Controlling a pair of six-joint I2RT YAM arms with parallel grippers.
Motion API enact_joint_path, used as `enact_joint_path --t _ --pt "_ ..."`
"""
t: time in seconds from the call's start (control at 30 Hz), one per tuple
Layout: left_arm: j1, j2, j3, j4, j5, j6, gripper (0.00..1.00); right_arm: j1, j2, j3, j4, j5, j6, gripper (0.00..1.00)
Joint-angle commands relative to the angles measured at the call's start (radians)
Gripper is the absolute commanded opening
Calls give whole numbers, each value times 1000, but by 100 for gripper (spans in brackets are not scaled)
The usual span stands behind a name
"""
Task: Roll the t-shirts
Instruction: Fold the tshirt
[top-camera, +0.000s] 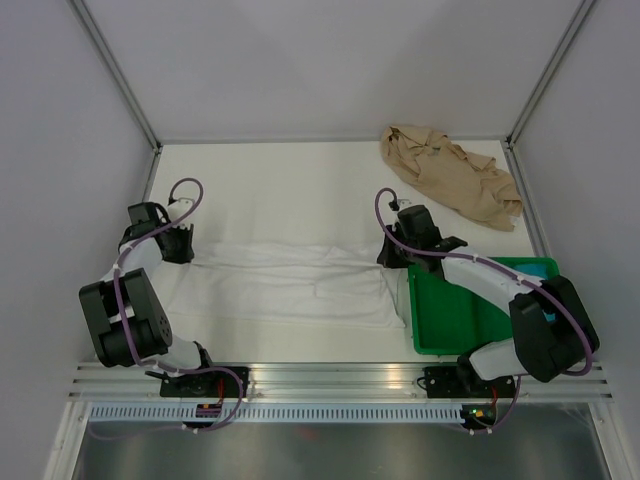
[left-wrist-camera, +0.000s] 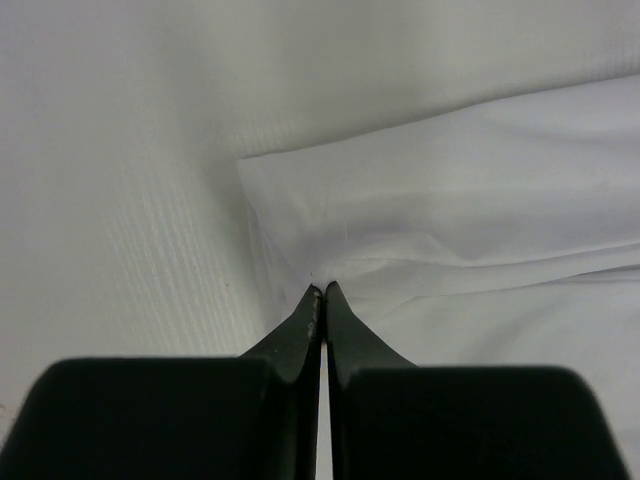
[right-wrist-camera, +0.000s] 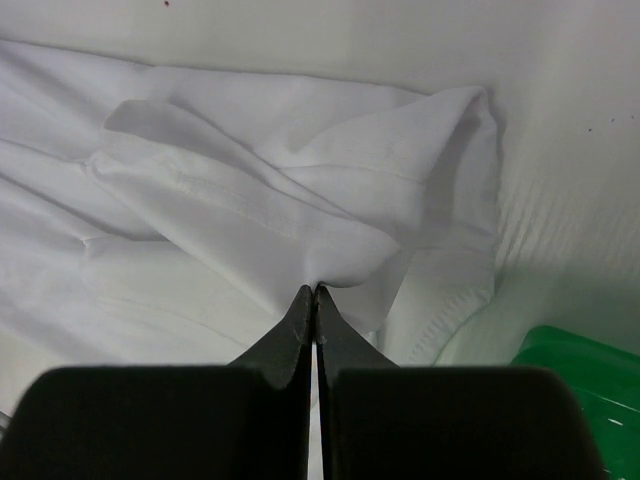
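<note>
A white t-shirt (top-camera: 290, 285) lies stretched flat, left to right, between the two arms. My left gripper (top-camera: 184, 250) is at its left end. In the left wrist view the left gripper (left-wrist-camera: 322, 289) is shut, with the white t-shirt (left-wrist-camera: 450, 200) pinched at its edge and creases running to the tips. My right gripper (top-camera: 393, 258) is at the shirt's right end. In the right wrist view the right gripper (right-wrist-camera: 315, 290) is shut on a puckered fold of the white t-shirt (right-wrist-camera: 250, 190). A tan t-shirt (top-camera: 450, 175) lies crumpled at the back right, untouched.
A green plastic tray (top-camera: 455, 320) stands at the near right beside the shirt's right end, under the right arm; its corner (right-wrist-camera: 580, 370) shows in the right wrist view. Enclosure walls border the white table (top-camera: 280, 190) on the left, back and right.
</note>
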Motion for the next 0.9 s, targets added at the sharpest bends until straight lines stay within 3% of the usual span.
enact_joint_path --t 0.0,0.33,0.7,0.8,0.87 --pt "19 -30 -3 13 -8 46 2 18 -9 -24 31 20 32 0" --pt "37 -59 12 12 -20 56 2 32 -53 -35 2 34 33 0" --pt "49 -54 -32 12 -39 85 2 52 0 -102 63 21 69 0" --pt "52 -69 -34 -11 -46 109 18 58 11 -102 75 15 70 0" --pt "55 -82 -31 -43 -37 125 36 59 16 -96 77 6 73 0"
